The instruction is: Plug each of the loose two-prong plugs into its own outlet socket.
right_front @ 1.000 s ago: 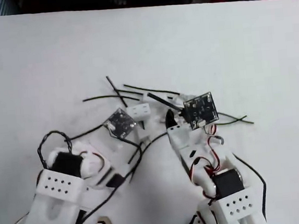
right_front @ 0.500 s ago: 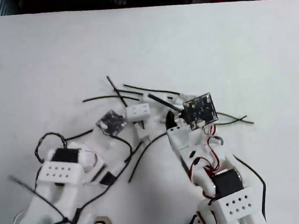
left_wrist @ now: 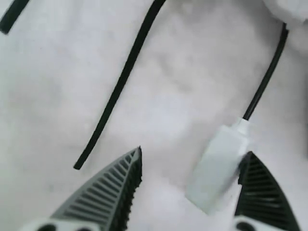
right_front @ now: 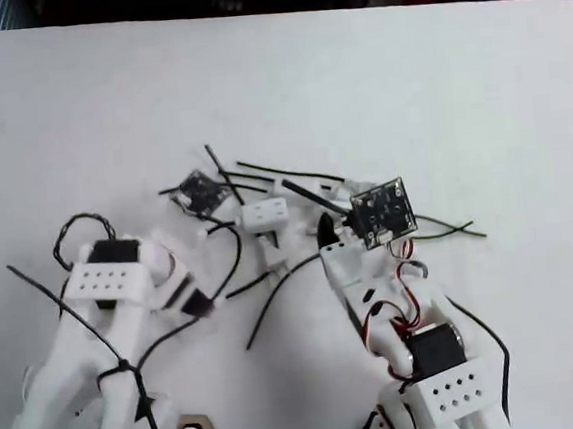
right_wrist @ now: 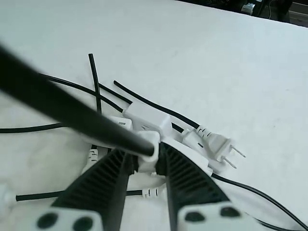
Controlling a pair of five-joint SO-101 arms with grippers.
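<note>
Right claw (right_wrist: 145,151) clamps a white plastic connector (right_wrist: 150,143) on a thick black cable (right_wrist: 57,103). Its wrist view brings out a white two-prong plug (right_wrist: 214,144) just beyond. Left claw (left_wrist: 194,153) gapes wide, a white rectangular plug body (left_wrist: 219,166) lying between its fingers on the white worktop (right_front: 455,79). From above, a white socket block (right_front: 264,213) lies at the right claw's ten o'clock.

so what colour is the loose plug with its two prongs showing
White. The two-prong plug shows best in the right wrist view, lying on the table just past the fingers.
</note>
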